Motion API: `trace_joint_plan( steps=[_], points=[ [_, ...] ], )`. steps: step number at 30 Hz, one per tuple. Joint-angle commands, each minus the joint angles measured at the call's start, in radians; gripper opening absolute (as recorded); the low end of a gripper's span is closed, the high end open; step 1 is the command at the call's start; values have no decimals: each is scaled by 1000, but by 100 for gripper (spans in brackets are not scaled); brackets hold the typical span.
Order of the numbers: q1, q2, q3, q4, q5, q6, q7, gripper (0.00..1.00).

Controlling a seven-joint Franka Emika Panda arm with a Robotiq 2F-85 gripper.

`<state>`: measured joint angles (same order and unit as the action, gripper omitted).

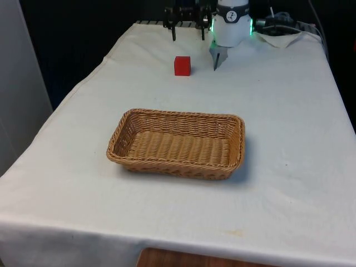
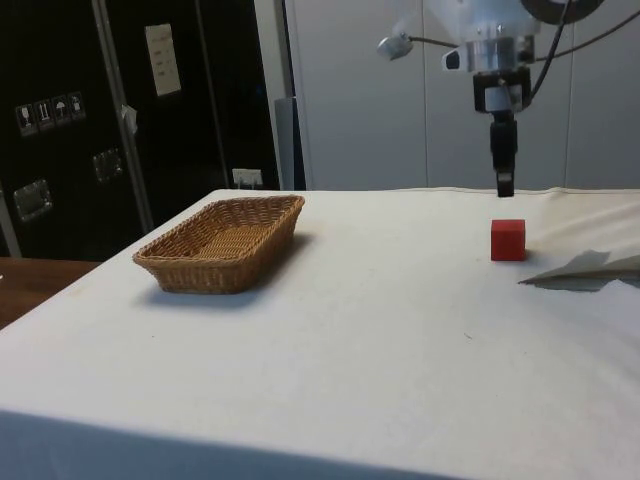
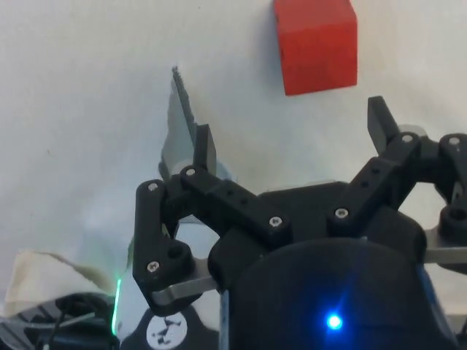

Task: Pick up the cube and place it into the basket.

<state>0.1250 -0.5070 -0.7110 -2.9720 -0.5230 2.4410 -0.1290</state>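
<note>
The red cube [image 1: 182,65] is seen resting on the white tablecloth [image 1: 289,139], well apart from the empty wicker basket [image 1: 236,146]. It is judged light, rigid and flat-sided, best pinched across two opposite faces. The gripper [image 3: 292,138] is held above the cloth, pointing straight down, fingers spread with nothing between them, the cube lying well below them.
</note>
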Motion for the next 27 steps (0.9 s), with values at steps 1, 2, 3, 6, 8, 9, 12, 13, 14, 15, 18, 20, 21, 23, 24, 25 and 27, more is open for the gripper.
trace_joint_plan(
  steps=[1, 2, 3, 6, 8, 9, 12, 13, 14, 15, 18, 20, 21, 23, 24, 25, 27],
  points=[
    [-1, 13, -7, -8, -6, 36, -3, 100],
    [-1, 22, -10, -12, -6, 50, -3, 100],
    [-1, 31, -12, -15, -6, 64, -4, 100],
    [-3, 68, -20, -30, -8, 121, -8, 100],
    [-3, 89, -25, -36, -8, 149, -11, 100],
    [0, 82, -20, -30, 0, 126, -9, 100],
    [-3, 122, -38, -41, -7, 192, -22, 100],
    [-3, 134, -43, -43, -6, 207, -26, 100],
    [-2, 159, -54, -46, -5, 238, -36, 100],
    [-1, 171, -59, -47, -4, 252, -41, 100],
    [0, 206, -69, -52, -3, 297, -51, 100],
    [0, 216, -72, -53, -3, 311, -53, 100],
    [-1, 227, -75, -55, -3, 326, -56, 100],
    [-1, 259, -83, -57, -2, 368, -65, 100],
    [0, 271, -88, -57, -1, 382, -71, 100],
    [0, 281, -93, -57, 0, 395, -77, 100],
    [0, 295, -90, -53, 0, 394, -73, 100]
  ],
)
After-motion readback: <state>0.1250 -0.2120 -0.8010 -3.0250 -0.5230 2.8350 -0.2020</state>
